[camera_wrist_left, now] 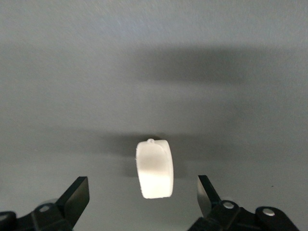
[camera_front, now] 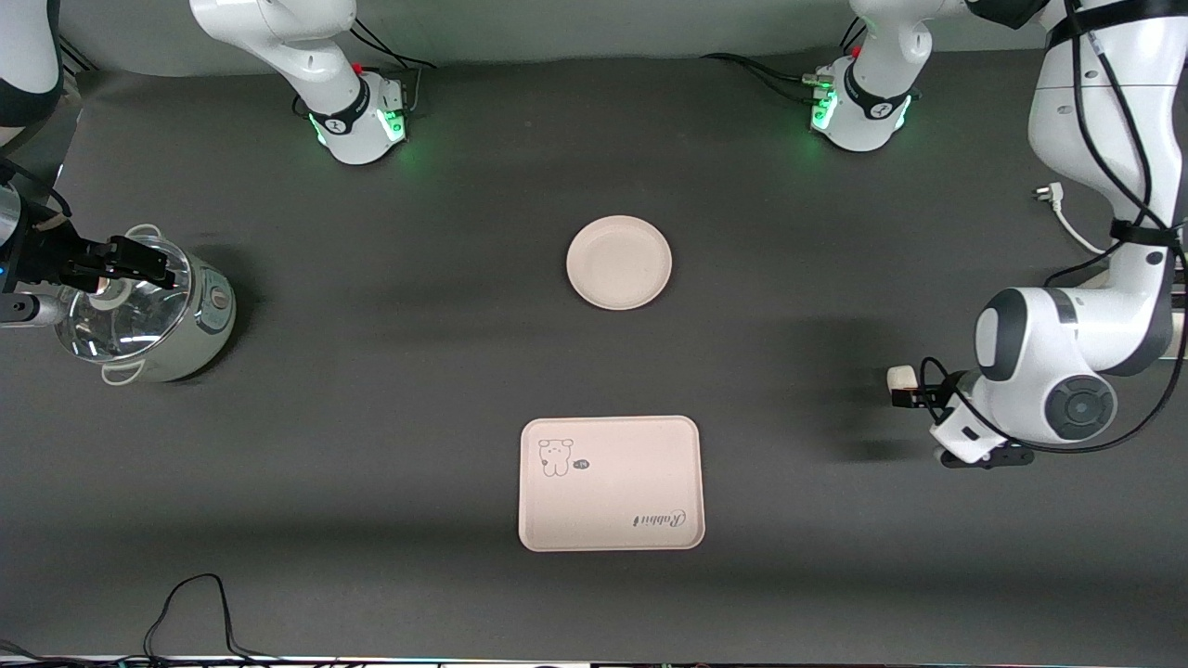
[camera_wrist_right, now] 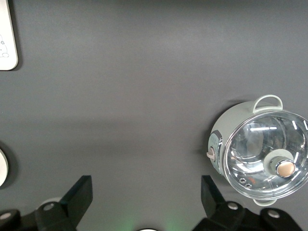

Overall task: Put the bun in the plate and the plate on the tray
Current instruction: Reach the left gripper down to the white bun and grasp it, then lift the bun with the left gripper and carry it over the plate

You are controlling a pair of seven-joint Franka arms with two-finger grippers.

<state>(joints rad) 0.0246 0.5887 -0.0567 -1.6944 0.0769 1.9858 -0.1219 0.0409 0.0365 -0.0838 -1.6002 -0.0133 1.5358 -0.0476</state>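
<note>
My left gripper (camera_wrist_left: 143, 204) hangs at the right edge of the front frame with its fingers wide apart, and the little white bun (camera_wrist_left: 154, 169) lies on the dark table (camera_front: 371, 371) between them, not touched. My right gripper (camera_wrist_right: 146, 202) waits at the left edge, over the small pot (camera_front: 148, 311) with the glass lid, fingers apart too. The round plate (camera_front: 619, 261) sits in the middle. The tray (camera_front: 610, 483) lies lower down; its writing says "Rabbit" beside a small animal drawing.

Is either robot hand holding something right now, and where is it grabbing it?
Nothing is held. The left hand is open over the bun, which lies on the table; the right hand is open over the pot.
</note>
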